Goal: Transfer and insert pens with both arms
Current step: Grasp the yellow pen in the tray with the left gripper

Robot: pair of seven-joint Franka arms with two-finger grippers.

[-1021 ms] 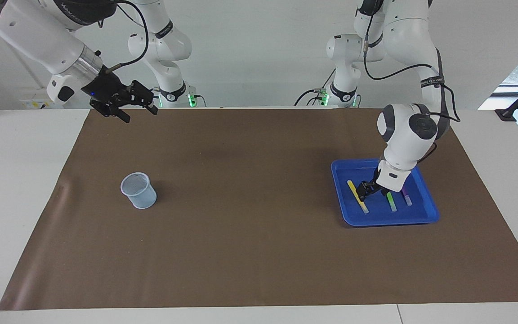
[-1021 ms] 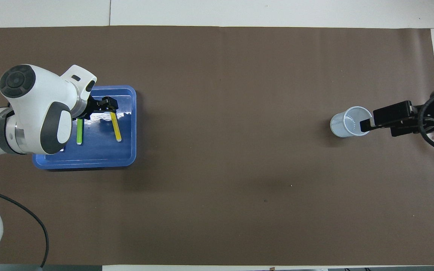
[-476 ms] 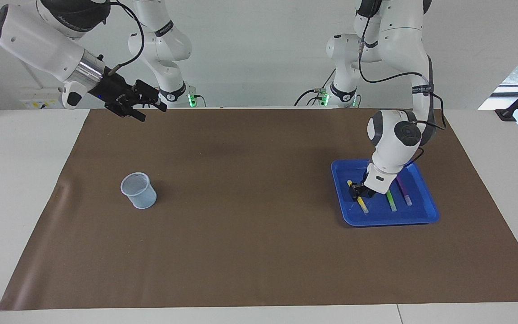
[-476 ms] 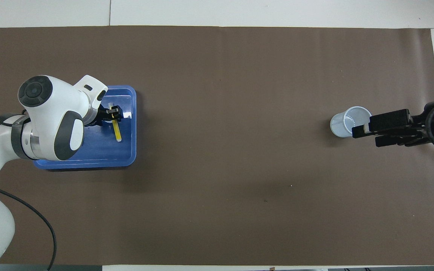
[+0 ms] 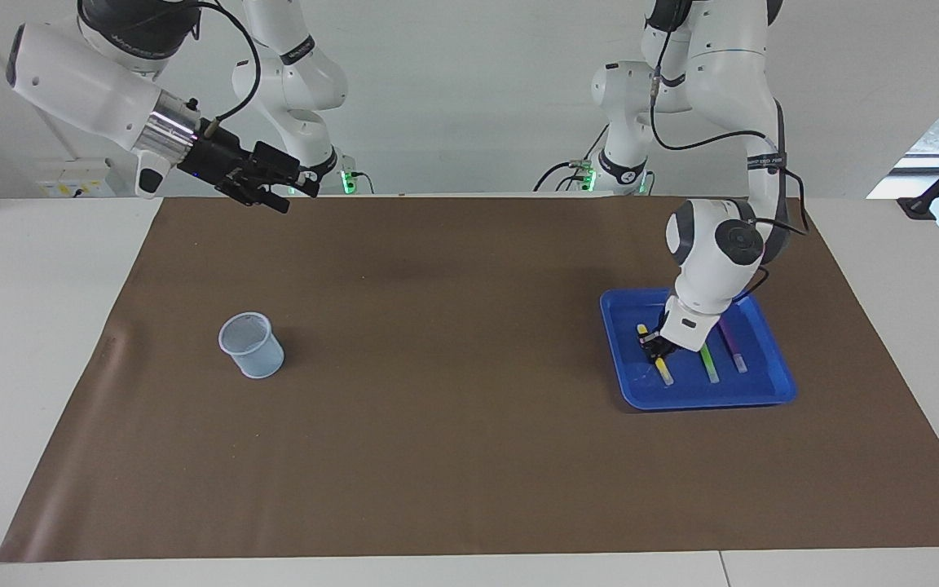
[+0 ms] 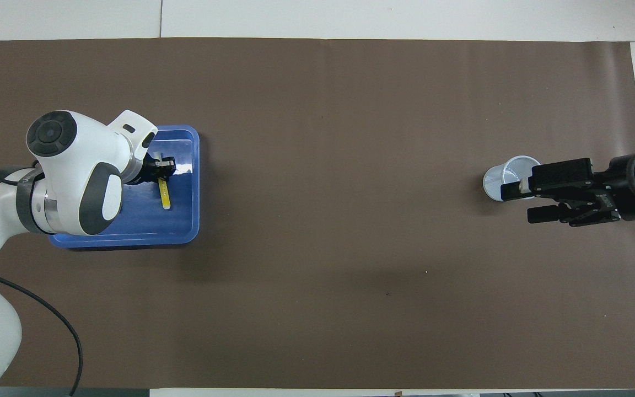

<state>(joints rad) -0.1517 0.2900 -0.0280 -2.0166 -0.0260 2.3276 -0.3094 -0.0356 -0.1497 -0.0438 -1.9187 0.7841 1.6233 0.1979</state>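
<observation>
Brown mat covers the worktop. Blue tray at the left arm's end holds three pens: yellow pen, green pen, purple pen. Overhead view shows only the yellow. One mesh cup, contents unreadable. Left tool clamped on the yellow pen; right tool raised, wide.

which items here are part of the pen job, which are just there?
Job: yellow pen in left gripper; green pen; purple pen; blue tray; cup; right gripper, open, up in the air.
Just there: brown mat.
</observation>
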